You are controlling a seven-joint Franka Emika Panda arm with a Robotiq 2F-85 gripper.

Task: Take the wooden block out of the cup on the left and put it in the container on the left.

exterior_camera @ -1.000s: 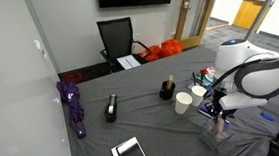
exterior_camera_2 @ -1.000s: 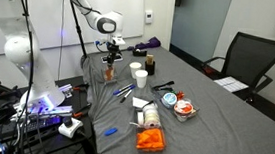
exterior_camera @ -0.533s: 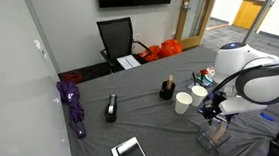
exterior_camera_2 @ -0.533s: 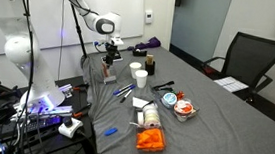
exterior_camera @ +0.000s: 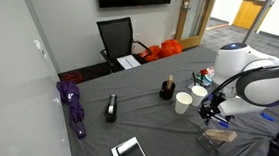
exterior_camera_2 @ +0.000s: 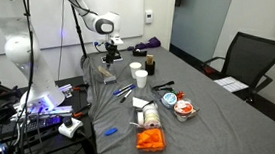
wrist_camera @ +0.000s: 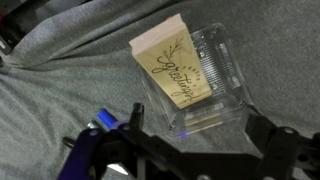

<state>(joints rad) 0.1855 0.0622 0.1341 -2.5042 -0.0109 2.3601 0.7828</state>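
The grey cloth-covered surface (wrist_camera: pixel 60 60) fills the wrist view. The black gripper (wrist_camera: pixel 192 125), at the lower edge, has its jaws apart and holds nothing. The clear rectangular plastic container (wrist_camera: pixel 225 60) sits centre right. The light tan rectangular wooden block (wrist_camera: pixel 175 62) lies tilted inside it, with its upper-left end reaching past the rim.

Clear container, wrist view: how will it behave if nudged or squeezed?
The container looks thin-walled, so probably light and apt to slide on the grey cloth. Its sides would likely flex under a squeeze. The wooden block lying in it may shift.
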